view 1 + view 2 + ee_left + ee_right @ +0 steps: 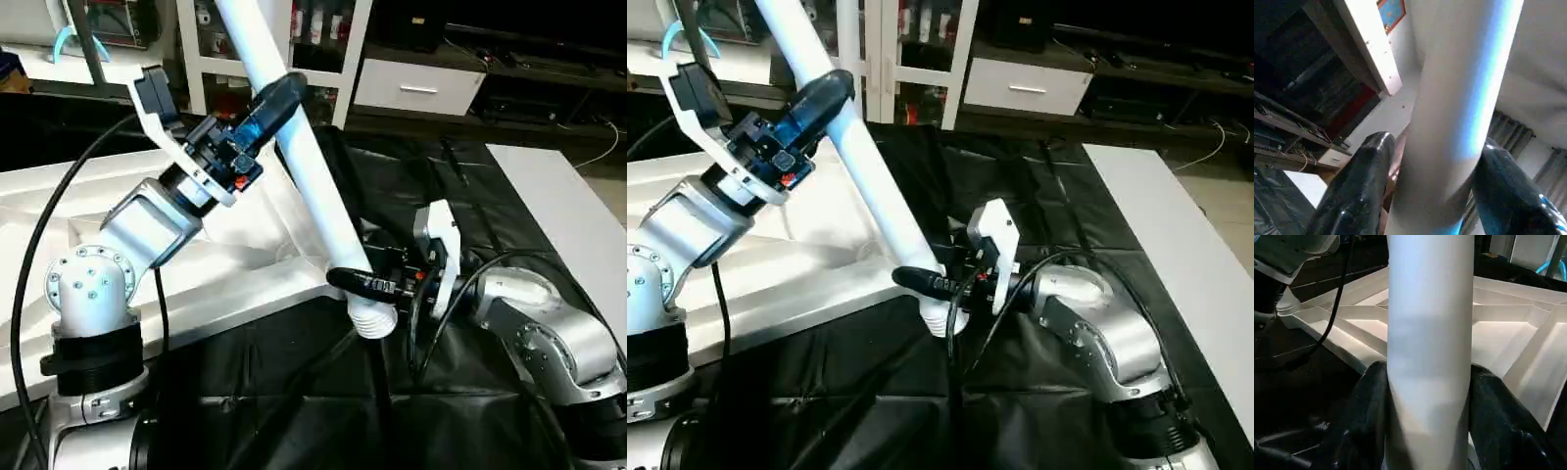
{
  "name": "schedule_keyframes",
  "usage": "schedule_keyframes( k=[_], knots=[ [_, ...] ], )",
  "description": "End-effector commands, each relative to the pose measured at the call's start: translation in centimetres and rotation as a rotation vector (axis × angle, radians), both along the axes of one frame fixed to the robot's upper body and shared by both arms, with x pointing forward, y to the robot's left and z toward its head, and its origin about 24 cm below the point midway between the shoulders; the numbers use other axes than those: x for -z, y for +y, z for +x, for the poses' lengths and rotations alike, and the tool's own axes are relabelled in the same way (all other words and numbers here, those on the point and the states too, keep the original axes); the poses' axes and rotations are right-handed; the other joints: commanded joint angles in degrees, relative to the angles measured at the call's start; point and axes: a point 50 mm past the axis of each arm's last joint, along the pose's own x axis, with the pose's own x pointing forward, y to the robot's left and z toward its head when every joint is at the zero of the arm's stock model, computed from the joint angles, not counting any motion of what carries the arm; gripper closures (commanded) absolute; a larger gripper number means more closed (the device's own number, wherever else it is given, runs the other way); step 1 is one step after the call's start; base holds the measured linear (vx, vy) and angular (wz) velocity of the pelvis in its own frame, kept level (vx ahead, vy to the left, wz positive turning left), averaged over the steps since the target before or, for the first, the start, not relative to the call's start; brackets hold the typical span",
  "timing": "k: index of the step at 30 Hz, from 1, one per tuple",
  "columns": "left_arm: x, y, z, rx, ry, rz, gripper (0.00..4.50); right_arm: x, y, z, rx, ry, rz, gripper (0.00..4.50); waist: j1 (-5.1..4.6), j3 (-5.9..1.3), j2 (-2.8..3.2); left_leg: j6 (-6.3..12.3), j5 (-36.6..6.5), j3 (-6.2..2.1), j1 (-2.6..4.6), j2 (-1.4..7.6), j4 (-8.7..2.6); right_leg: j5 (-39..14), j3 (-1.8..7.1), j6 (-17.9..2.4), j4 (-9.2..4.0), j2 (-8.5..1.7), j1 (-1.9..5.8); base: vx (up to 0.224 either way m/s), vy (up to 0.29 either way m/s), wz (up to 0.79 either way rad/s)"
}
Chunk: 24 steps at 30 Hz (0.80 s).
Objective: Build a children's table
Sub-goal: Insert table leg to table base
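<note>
Black cloth is lying under both grippers, left (266, 103) and right (364, 284), each clamping the stiff, likely light, slippery long tapered white plastic tube leg (312, 191); gripping near the ribbed end looks steadiest.

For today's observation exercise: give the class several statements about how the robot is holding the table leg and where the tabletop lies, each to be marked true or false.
1. Both grippers are closed on the same white leg. True: the left gripper holds it high up, the right gripper near its ribbed lower end.
2. The leg stands straight upright. False: it is tilted, its upper end leaning toward the robot's left.
3. The tabletop lies with its ribbed underside up. True.
4. The leg's ribbed end is already seated in a corner socket. False: it hangs over the black cloth, beside the tabletop's edge.
5. The left gripper is open. False: its fingers press on the leg.
</note>
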Motion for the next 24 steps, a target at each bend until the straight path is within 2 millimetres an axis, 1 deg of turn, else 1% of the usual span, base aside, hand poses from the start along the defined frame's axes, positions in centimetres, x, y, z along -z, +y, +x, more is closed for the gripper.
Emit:
schedule_keyframes(
  k=[1, 2, 4, 6, 7, 10, 12, 13, 15, 17, 18, 19, 20, 23, 24],
  knots=[
    [-0.3, -0.1, 0.2, -0.004, 0.006, -0.014, 2.37, -0.8, -0.3, 0.2, -0.001, -0.038, -0.001, 2.68, -0.05, -5.23, 0.93, -2.13, 10.1, 1.13, 0.51, -1.68, -1.82, 42.9, 2.19, -6.0, -1.68, -3.29, 4.88, 0.000, 0.000, 0.00],
    [-0.3, -0.1, 0.2, -0.004, 0.007, -0.017, 2.37, -0.8, -0.3, 0.2, 0.000, -0.038, -0.001, 2.68, -0.06, -5.23, 0.92, -2.08, 10.3, 1.12, 0.49, -1.71, -1.81, 43.1, 2.18, -6.0, -1.63, -3.24, 4.91, 0.000, 0.000, 0.00],
    [-0.3, -0.1, 0.2, -0.006, 0.008, -0.022, 2.55, -0.9, -0.3, 0.2, 0.002, -0.040, -0.001, 2.68, -0.08, -5.27, 0.89, -1.97, 10.5, 1.15, 0.46, -1.76, -1.76, 43.6, 2.22, -6.0, -1.61, -3.26, 4.95, 0.000, 0.000, 0.00],
    [-0.3, -0.1, 0.2, -0.009, 0.009, -0.023, 2.63, -0.9, -0.3, 0.3, 0.003, -0.042, -0.001, 2.68, -0.11, -5.26, 0.91, -1.86, 10.5, 1.14, 0.44, -1.78, -1.77, 43.7, 2.18, -6.0, -1.59, -3.19, 4.97, 0.000, 0.000, 0.00],
    [-0.3, -0.1, 0.2, -0.009, 0.009, -0.023, 2.63, -0.9, -0.3, 0.3, 0.003, -0.042, -0.001, 2.68, -0.14, -5.23, 0.80, -1.84, 10.5, 1.16, 0.43, -1.79, -1.79, 43.6, 2.18, -5.9, -1.64, -3.21, 4.97, 0.000, 0.000, 0.00],
    [-0.3, 0.0, 0.3, -0.019, 0.010, -0.021, 2.70, -0.9, -0.3, 0.4, 0.009, -0.048, -0.003, 2.69, -0.15, -5.17, 0.91, -2.05, 9.7, 1.16, 0.48, -1.71, -1.84, 42.4, 2.25, -6.0, -1.79, -3.39, 4.88, 0.000, 0.000, 0.00],
    [-0.3, 0.1, 0.5, -0.046, 0.018, 0.010, 2.71, -1.0, -0.3, 0.5, 0.015, -0.044, 0.015, 2.69, -0.18, -5.14, 0.99, -2.12, 9.4, 1.08, 0.64, -1.54, -1.94, 41.1, 2.17, -6.2, -1.82, -3.46, 4.68, 0.000, 0.000, 0.00],
    [-0.3, 0.1, 0.6, -0.057, 0.024, 0.023, 2.72, -1.1, -0.3, 0.5, 0.017, -0.046, 0.018, 2.34, -0.22, -5.12, 0.98, -2.08, 9.4, 1.09, 0.66, -1.52, -1.94, 40.8, 2.17, -6.2, -1.85, -3.46, 4.63, 0.000, 0.000, 0.00],
    [-0.2, 0.1, 0.8, -0.078, 0.037, 0.074, 2.74, -1.2, -0.3, 0.7, 0.025, -0.048, 0.023, 1.99, -0.21, -5.18, 1.05, -2.05, 9.5, 1.10, 0.74, -1.49, -1.88, 40.2, 2.18, -6.5, -1.86, -3.51, 4.56, 0.000, 0.000, 0.00],
    [0.0, 0.0, 1.1, -0.113, 0.063, 0.130, 2.78, -1.3, -0.4, 0.7, 0.029, -0.053, 0.022, 1.88, -0.12, -5.14, 1.05, -2.23, 9.4, 1.08, 0.67, -1.50, -1.89, 39.9, 2.21, -6.3, -1.86, -3.57, 4.63, 0.000, 0.000, 0.00],
    [0.0, 0.0, 1.1, -0.114, 0.064, 0.131, 2.81, -1.3, -0.4, 0.7, 0.029, -0.053, 0.022, 1.78, -0.20, -5.15, 1.10, -2.25, 9.4, 1.08, 0.69, -1.49, -1.93, 39.6, 2.19, -6.1, -1.88, -3.57, 4.55, 0.000, 0.000, 0.00],
    [0.0, -0.1, 1.4, -0.136, 0.079, 0.153, 2.84, -1.3, -0.4, 0.8, 0.026, -0.053, 0.021, 1.66, -0.17, -5.21, 1.26, -2.35, 9.5, 1.01, 0.75, -1.40, -1.90, 39.6, 2.15, -6.1, -1.86, -3.63, 4.50, 0.000, 0.000, 0.00],
    [0.0, -0.2, 1.6, -0.160, 0.090, 0.181, 2.86, -1.4, -0.3, 0.8, 0.024, -0.056, 0.017, 1.57, -0.15, -5.19, 1.15, -2.36, 9.7, 1.02, 0.71, -1.45, -1.85, 39.8, 2.19, -6.2, -1.84, -3.60, 4.55, 0.000, 0.000, 0.00],
    [-0.2, -0.5, 1.9, -0.207, 0.102, 0.203, 2.88, -1.5, -0.2, 1.0, 0.040, -0.068, -0.001, 1.34, -0.11, -5.21, 1.17, -2.54, 9.8, 1.01, 0.64, -1.48, -1.86, 39.8, 2.16, -6.4, -1.85, -3.66, 4.63, 0.000, 0.000, 0.00],
    [-0.5, -0.7, 2.0, -0.234, 0.096, 0.219, 2.88, -1.5, 0.0, 1.3, 0.058, -0.077, -0.015, 1.23, -0.12, -5.23, 1.02, -2.60, 10.2, 1.03, 0.60, -1.56, -1.84, 40.4, 2.20, -6.5, -1.80, -3.57, 4.73, 0.000, 0.000, 0.00]
  ],
)
